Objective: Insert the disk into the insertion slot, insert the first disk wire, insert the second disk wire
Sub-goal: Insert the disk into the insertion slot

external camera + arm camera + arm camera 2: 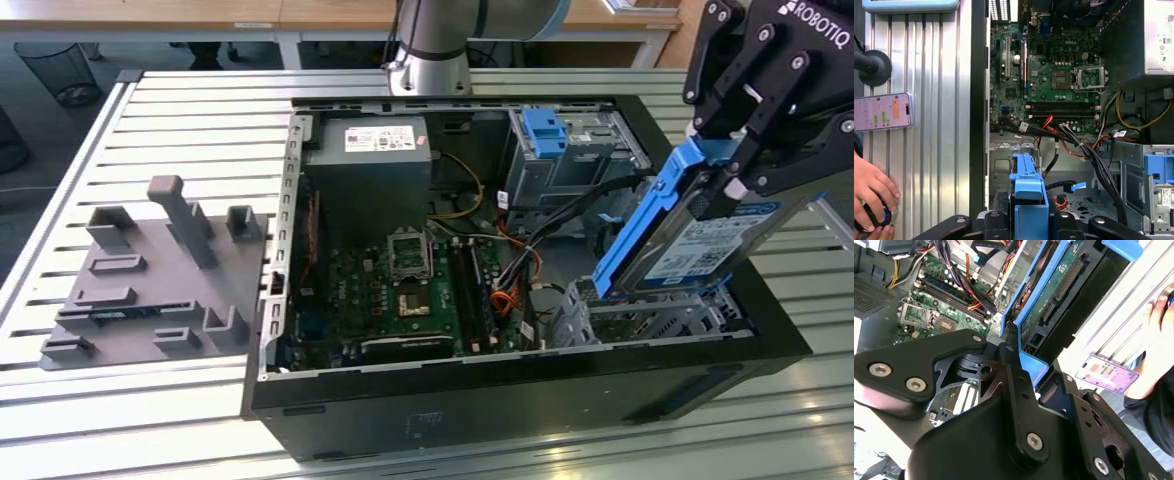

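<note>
My gripper (723, 168) is shut on the disk (705, 245), a grey drive with a white label in a bright blue carrier. The disk hangs steeply tilted over the near right corner of the open computer case. Its lower end sits just above the insertion slot (651, 315), a low grey perforated cage; whether they touch is unclear. In the first wrist view the carrier's blue edge (1028, 192) rises between my fingers over the slot (1004, 167). The second wrist view shows the disk's green underside (1054, 287). Loose black and orange wires (1089, 150) lie beside the slot.
A taller cage with a blue latch (554, 140) stands behind the slot. The motherboard (400, 280) and power supply (367, 150) fill the case's other side. A grey fixture plate (147, 270) lies at the exterior view's left. A hand (871, 192) and phone (881, 112) are beside the case.
</note>
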Robot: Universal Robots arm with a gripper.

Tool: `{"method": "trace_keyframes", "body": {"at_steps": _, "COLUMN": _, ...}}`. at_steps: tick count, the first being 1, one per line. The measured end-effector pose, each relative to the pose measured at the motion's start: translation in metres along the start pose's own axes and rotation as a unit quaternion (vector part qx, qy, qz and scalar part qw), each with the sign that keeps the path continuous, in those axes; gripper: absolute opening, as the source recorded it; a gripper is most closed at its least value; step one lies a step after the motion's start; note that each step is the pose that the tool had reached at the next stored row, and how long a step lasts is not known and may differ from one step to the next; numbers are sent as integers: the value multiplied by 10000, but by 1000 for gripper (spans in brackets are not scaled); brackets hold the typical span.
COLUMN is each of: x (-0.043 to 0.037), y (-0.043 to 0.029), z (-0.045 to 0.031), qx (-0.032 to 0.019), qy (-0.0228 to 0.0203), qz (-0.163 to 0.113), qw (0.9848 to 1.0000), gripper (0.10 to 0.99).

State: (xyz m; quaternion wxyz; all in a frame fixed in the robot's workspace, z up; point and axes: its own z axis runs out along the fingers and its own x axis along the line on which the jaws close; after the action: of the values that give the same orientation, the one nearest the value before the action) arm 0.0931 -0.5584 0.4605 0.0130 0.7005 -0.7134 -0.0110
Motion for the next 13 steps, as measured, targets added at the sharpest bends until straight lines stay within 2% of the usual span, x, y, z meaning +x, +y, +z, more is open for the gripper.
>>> {"method": "trace_keyframes", "body": {"at_steps": 13, "x": -27, "y": 0, "z": 93, "qx": -1, "qy": -59, "qz": -53, "qw": 10000, "gripper": 365}}
